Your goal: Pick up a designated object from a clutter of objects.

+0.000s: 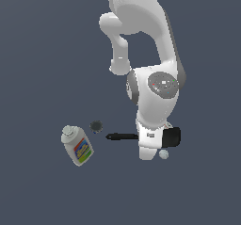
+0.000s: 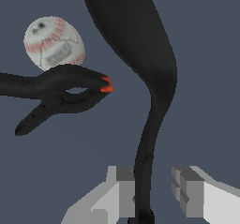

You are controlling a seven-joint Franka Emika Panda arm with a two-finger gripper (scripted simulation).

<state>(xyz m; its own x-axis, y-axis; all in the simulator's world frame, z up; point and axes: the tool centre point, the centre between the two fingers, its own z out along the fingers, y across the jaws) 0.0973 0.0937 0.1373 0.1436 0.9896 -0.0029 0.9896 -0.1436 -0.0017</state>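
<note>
Gripper (image 2: 153,190) astride spatula (image 2: 140,54) handle, clamp (image 2: 61,89) close alongside.

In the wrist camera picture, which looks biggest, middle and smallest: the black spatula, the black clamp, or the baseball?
1. Spatula, largest.
2. Clamp.
3. Baseball, smallest.
The clamp runs off the picture's edge, and nearness to the camera may skew these sizes.

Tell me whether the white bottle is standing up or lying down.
Lying down: the white bottle rests on its side in the exterior view, label facing up.
</note>
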